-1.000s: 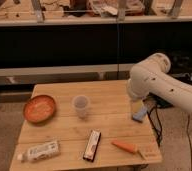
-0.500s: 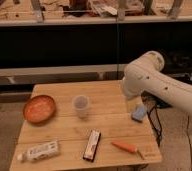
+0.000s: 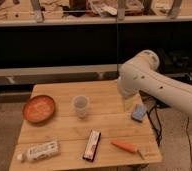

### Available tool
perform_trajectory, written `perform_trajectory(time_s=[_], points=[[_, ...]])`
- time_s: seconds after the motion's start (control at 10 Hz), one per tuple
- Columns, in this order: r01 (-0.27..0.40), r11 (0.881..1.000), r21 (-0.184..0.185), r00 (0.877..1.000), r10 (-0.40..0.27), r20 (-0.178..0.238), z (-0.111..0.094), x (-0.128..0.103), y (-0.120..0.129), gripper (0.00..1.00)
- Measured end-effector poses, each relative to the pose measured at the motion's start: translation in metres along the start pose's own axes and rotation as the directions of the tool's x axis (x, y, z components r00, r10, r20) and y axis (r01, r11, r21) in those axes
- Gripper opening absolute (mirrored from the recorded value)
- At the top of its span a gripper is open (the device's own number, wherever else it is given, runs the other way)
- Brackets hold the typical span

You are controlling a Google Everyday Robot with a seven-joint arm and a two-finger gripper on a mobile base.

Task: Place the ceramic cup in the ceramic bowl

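Gripper (image 3: pixel 128 103) hangs below the bent white arm (image 3: pixel 154 82) at roughly 3 o'clock over the tabletop (image 3: pixel 101 91), well above and beside a blue block (image 3: pixel 138 113). Jaws spread wide, nothing between them. From the gripper, the ceramic cup (image 3: pixel 80 106) stands upright at 9 o'clock, well apart, free on the wood. Ceramic bowl (image 3: pixel 39 108) sits further out on the same line, at the cup's 9 o'clock, near it but not touching. Along the front edge: white bottle (image 3: pixel 39 150) lying on its side at 7 o'clock, dark flat bar (image 3: pixel 91 146) at 6, orange carrot-like piece (image 3: pixel 125 146) at 5. Step judged: approach, cup not yet grasped. Risks: the cup is light and tapered, so one finger arriving first could tip it or shove it toward the bowl; a grip low on the taper may slip upward. Bowl is shallow, so a release from height or off centre could let the cup topple over the rim.
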Motion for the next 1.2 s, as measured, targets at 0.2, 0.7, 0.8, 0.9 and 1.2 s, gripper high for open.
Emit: perform_trajectory(time_s=[0.2,0.7,0.8,0.9,1.2], points=[[0.009,1.000,0.004,1.000,-0.009,-0.001,0.000,-0.003,-0.002,0.80],[0.053,0.999,0.012,0.998,-0.053,0.021,0.007,-0.026,-0.008,0.80],[0.057,0.998,0.015,0.998,-0.057,0.028,0.009,-0.029,-0.009,0.80],[0.063,0.998,0.015,0.997,-0.064,0.034,0.011,-0.029,-0.009,0.80],[0.085,0.996,0.018,0.995,-0.086,0.057,0.017,-0.041,-0.010,0.80]])
